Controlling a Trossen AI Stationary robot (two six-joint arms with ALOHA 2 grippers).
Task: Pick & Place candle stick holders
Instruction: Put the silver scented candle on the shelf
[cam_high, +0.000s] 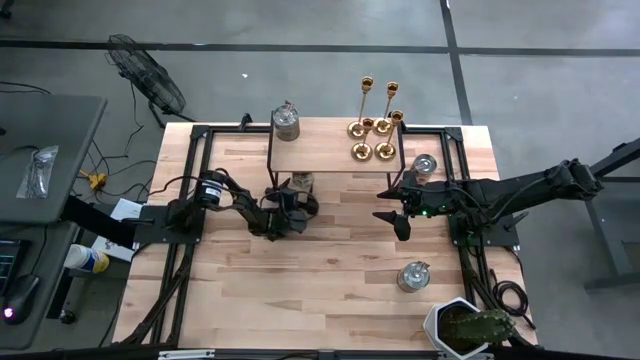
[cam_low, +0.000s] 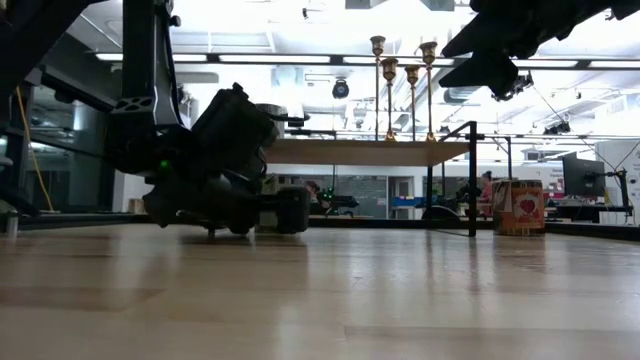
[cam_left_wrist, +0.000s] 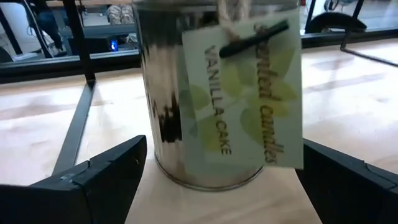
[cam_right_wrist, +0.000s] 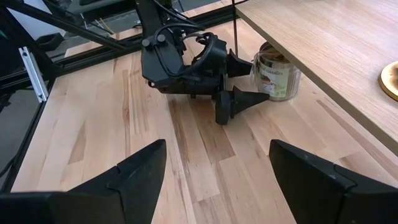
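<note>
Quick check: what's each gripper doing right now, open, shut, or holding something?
Left gripper: open, fingers either side of the silver candle jar under the shelf, not closed on it.
Right gripper: open, empty, above the table.

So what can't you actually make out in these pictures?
- Low view: the left gripper covers the tin under the shelf.
- Left wrist view: the tin's lid is cut off by the edge.
- High view: the candle stick holders overlap; their cups are too small to judge.

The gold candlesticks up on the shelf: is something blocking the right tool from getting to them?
Nothing visible does. The candlesticks stand on the shelf, and the right tool hangs open in front of it, above bare table.
</note>
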